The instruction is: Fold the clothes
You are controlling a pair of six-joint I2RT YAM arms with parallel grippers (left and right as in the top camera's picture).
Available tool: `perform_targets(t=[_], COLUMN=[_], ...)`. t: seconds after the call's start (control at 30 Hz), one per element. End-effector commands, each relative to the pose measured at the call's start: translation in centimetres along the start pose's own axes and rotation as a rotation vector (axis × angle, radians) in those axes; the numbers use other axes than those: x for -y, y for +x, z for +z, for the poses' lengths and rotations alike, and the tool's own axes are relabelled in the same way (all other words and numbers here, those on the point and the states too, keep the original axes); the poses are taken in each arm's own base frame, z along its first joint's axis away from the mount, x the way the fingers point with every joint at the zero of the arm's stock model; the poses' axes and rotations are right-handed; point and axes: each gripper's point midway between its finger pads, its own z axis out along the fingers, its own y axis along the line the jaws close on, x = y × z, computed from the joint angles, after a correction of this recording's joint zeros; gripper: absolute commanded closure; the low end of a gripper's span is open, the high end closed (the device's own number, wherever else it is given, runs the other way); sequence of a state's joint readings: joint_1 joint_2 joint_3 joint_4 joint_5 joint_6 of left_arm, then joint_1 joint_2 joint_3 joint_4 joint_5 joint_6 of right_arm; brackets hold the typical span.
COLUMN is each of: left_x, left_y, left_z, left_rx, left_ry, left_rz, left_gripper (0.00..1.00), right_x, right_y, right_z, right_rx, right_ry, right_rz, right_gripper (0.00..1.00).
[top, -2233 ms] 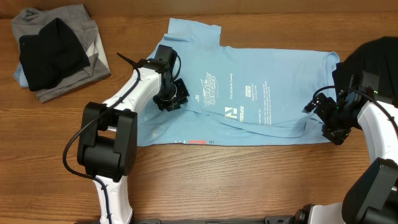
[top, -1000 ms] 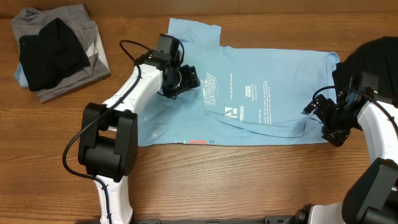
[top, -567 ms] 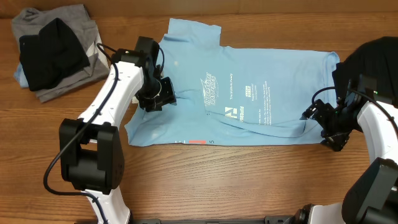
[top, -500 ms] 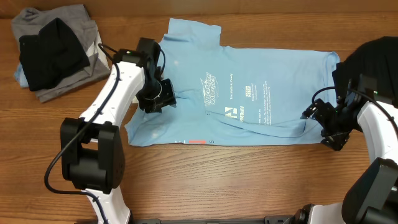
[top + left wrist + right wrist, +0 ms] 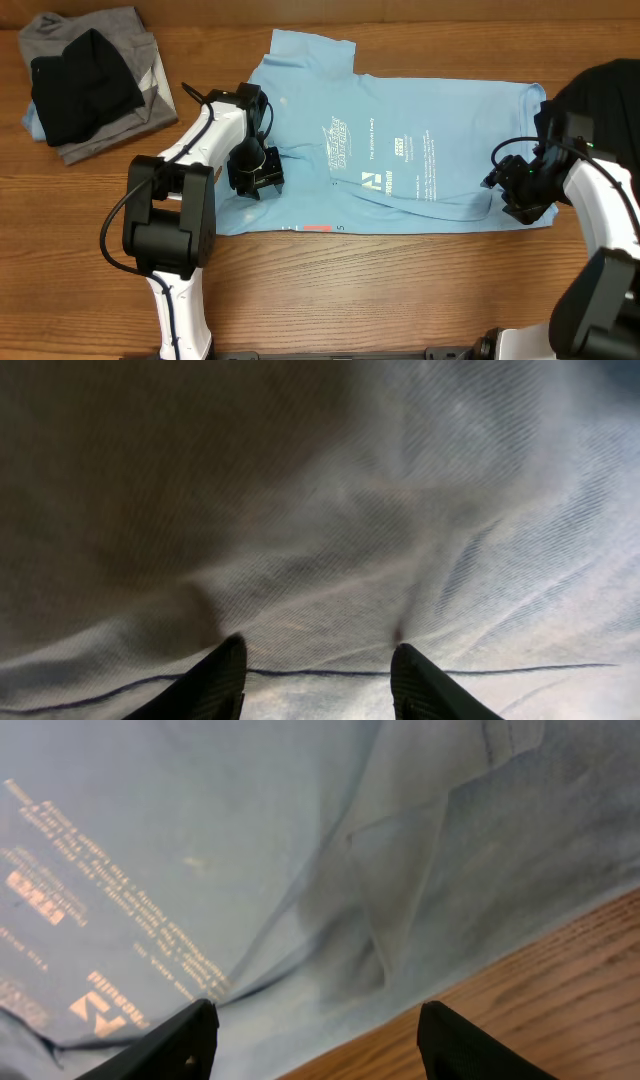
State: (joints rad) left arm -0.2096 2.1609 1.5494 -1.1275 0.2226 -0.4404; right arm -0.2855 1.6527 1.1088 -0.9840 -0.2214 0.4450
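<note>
Although the wooden table (image 5: pixel 400 290) already carries one finished pile, we judge the task to be only partly done. The light blue T-shirt (image 5: pixel 430 130) lies flat in the middle of the table, print up. Its near side is already folded in along its length, together with the sleeve. The pile of folded grey and black clothes (image 5: pixel 85 80) rests at the far left corner. A black garment (image 5: pixel 600 90) lies at the right edge, partly behind the right arm, and we cannot tell if it is folded.

The left gripper (image 5: pixel 255 172) is down on the left part of the shirt. Its fingers (image 5: pixel 222 678) stand moderately apart with the tips on the cloth, and nothing is pinched between them. The right gripper (image 5: pixel 512 188) hangs over the lower right corner of the shirt, with its fingers (image 5: pixel 185 1038) wide apart and empty.

Compared with half a second ago, the lower left corner of the shirt, then drawn out to the left, lies further in. The left gripper has moved toward the near edge, and the right gripper has shifted slightly inward over the cloth.
</note>
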Motion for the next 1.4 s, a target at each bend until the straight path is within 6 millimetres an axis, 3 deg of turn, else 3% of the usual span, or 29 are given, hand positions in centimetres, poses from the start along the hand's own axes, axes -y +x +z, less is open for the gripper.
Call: perform_targets(t=[0.0, 0.27, 0.53, 0.87, 1.03, 1.27, 1.37], left_x=[-0.4, -1.2, -1.2, -1.2, -1.3, -1.3, -1.3], left_y=[-0.2, -0.7, -0.6, -0.6, -0.5, -0.5, -0.5], left_z=[1.0, 0.9, 0.9, 0.9, 0.9, 0.9, 0.9], left_rx=[-0.001, 0.022, 0.02, 0.019, 0.015, 0.015, 0.014], left_ry=[-0.034, -0.079, -0.08, -0.08, -0.081, -0.082, -0.082], left_rz=[0.023, 0.022, 0.022, 0.022, 0.021, 0.02, 0.02], left_gripper=[0.48, 0.47, 0.46, 0.46, 0.46, 0.46, 0.46], right_x=[0.9, 1.4, 1.2, 1.9, 1.7, 1.6, 0.9], right_y=[0.0, 0.0, -0.4, 0.3, 0.0, -0.2, -1.3], right_z=[1.7, 3.8, 4.0, 4.9, 5.0, 5.0, 4.7], right_rx=[-0.025, -0.071, -0.052, -0.063, -0.052, -0.044, -0.008], right_ry=[0.048, 0.072, 0.061, 0.067, 0.06, 0.057, 0.026], right_rz=[0.04, 0.051, 0.058, 0.065, 0.066, 0.091, 0.104], right_gripper=[0.31, 0.32, 0.44, 0.48, 0.62, 0.89, 0.96])
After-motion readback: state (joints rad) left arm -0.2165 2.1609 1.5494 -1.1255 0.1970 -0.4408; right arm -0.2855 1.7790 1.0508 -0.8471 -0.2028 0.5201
